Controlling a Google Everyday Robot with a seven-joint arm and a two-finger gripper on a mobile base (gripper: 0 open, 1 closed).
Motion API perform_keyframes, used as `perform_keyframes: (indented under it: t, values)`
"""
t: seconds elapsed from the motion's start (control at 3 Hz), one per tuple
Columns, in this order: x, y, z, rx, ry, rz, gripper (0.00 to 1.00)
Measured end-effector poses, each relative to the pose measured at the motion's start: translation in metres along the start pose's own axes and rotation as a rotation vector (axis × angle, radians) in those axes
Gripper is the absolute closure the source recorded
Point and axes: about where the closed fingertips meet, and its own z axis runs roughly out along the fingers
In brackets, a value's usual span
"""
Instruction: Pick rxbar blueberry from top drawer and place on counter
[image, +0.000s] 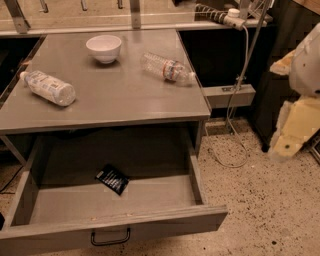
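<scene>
Top drawer (150, 227) holds rxbar blueberry (112, 178), well apart from jaws at right edge; opening untellable.

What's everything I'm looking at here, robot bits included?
rxbar blueberry: 1, black, lying flat inside the open drawer
top drawer: 1, grey, pulled out below the counter
counter: 1, grey, above the drawer
bowl: 1, white, upright at the counter's back
plastic bottles: 2, clear, lying on the counter, one at left, one at back right
power strip: 1, white, back right
claw: 1, cream, far right above the floor, well apart from the drawer
</scene>
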Motion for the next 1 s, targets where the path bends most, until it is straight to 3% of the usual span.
perform_keyframes:
  t: [0.33, 0.67, 1.0]
  values:
    - [-0.016, 0.041, 0.026, -0.009, -0.011, 0.034, 0.00]
    - [-0.032, 0.082, 0.057, -0.101, -0.039, 0.050, 0.00]
    - [-0.034, 0.090, 0.063, -0.125, -0.044, 0.052, 0.00]
